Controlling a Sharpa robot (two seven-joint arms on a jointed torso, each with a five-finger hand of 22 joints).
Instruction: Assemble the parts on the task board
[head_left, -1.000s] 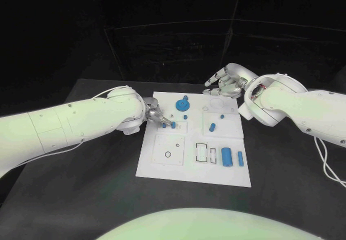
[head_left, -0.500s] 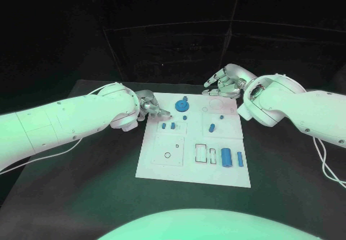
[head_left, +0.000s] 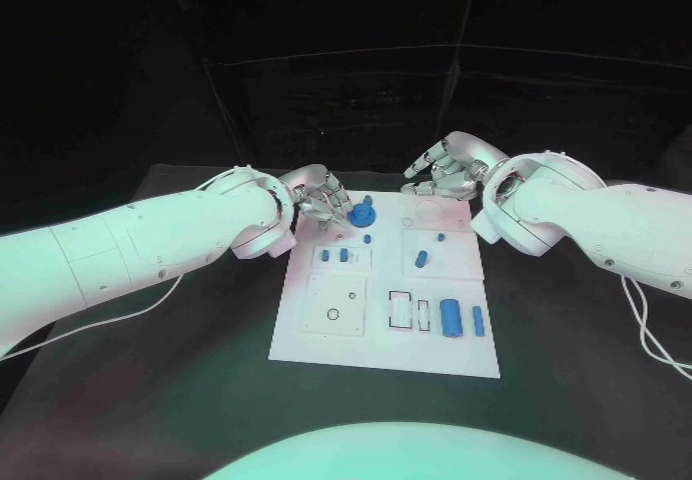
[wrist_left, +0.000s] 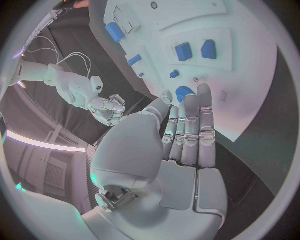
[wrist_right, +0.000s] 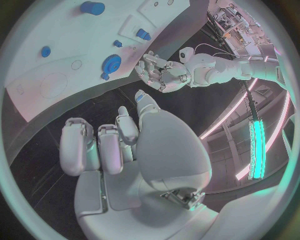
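The white task board (head_left: 335, 340) lies mid-table. A blue gear (head_left: 361, 212) stands near its far edge, also seen as the blue gear (wrist_left: 183, 93) and the blue gear (wrist_right: 112, 63). My left hand (head_left: 320, 192) is moving just left of the gear, fingers stretched out side by side, their fingertips (wrist_left: 203, 92) close to it, holding nothing. My right hand (head_left: 447, 170) hangs over the board's far right corner, fingers loosely bent, empty. Two small blue pieces (head_left: 335, 256) sit in the left panel, a blue cylinder (head_left: 451, 317) lies lower right.
More small blue parts lie mid-board: two pegs and a slanted piece (head_left: 421, 259); a thin bar (head_left: 477, 320) lies by the cylinder. Outlined slots (head_left: 410, 307) and a round hole (head_left: 333, 314) mark the near half. Black table (head_left: 159, 370) surrounds the board.
My left hand has moved from the board's left edge by the two small pieces toward the far end, and is still moving, now beside the blue gear. The right hand has stayed put.
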